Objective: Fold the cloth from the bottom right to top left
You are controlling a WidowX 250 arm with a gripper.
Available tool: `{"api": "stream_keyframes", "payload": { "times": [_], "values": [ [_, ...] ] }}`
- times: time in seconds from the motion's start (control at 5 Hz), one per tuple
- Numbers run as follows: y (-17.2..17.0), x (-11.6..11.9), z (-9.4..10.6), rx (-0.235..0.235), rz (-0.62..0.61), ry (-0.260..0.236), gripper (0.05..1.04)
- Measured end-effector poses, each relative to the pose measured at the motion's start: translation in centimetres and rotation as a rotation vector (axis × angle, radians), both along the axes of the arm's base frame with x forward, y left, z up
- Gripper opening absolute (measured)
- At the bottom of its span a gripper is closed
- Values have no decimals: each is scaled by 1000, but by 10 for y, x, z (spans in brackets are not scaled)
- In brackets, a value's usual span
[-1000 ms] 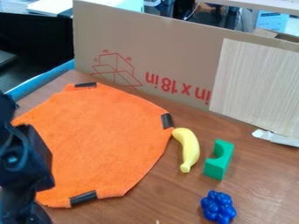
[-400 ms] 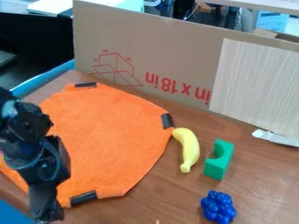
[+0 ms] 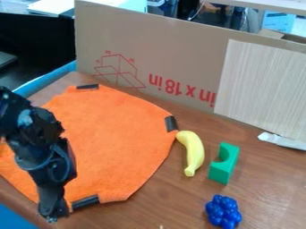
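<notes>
I judge that I am at the start of the fold, lining up for a grasp at the cloth's near edge. My gripper hangs low there, just beside the black tab on the bottom corner; I cannot tell whether I am open or closed, but I hold no fabric. The orange cloth lies spread and unfolded across the left of the wooden table. Next I need a sure pinch on the bottom right corner, then a lift and a sweep toward the top left. The cloth looks soft and matte, faintly napped, with clipped corners and an uneven outline, so it should bend easily but might bunch. A smooth, curved yellow banana sits right by its right corner, near a green block with a rounded notch; the blue cluster is knobbly and glossy.
</notes>
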State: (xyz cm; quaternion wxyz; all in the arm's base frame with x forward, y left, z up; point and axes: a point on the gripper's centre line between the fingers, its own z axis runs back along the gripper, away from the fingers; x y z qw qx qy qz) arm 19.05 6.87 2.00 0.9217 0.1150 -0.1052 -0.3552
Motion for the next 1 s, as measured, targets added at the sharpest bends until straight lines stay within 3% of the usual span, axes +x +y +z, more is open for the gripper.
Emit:
{"api": "stream_keyframes", "payload": {
  "times": [0.2,0.6,1.0],
  "values": [
    [2,14,-7,25,24,-15,999],
    [0,28,-18,28,57,-24,954],
    [-7,27,-25,22,91,-22,389]
  ]
}}
